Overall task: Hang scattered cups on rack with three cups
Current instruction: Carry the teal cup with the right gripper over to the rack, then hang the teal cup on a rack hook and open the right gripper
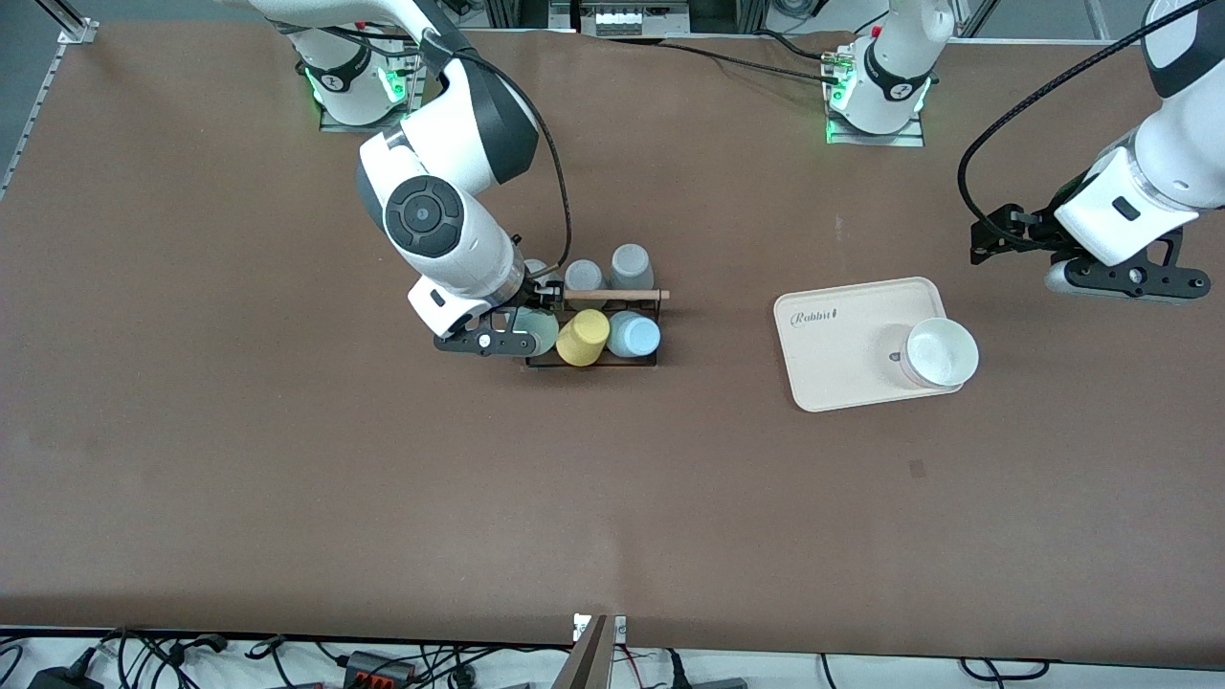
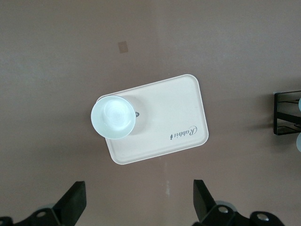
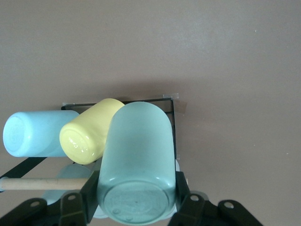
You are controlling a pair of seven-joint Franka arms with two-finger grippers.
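The black wire rack [image 1: 593, 365] with a wooden rod [image 1: 617, 295] stands mid-table. My right gripper [image 1: 532, 323] is shut on a pale sage-green cup [image 1: 541, 332] at the rack's end toward the right arm. In the right wrist view the sage-green cup [image 3: 138, 160] is upside down, its base up between the fingers [image 3: 183, 194]; whether it sits on a peg is hidden. A light blue cup [image 1: 634, 335] and a yellow cup [image 1: 583, 337] lean on the rack beside it. My left gripper [image 1: 991, 239] waits open above bare table near the tray, with nothing between its fingers [image 2: 75, 203].
Three grey cups [image 1: 632, 265] sit on the rack's row farther from the front camera. A cream tray [image 1: 842, 335] lies toward the left arm's end, with a white cup [image 1: 941, 352] on it. The tray [image 2: 174, 113] also shows in the left wrist view.
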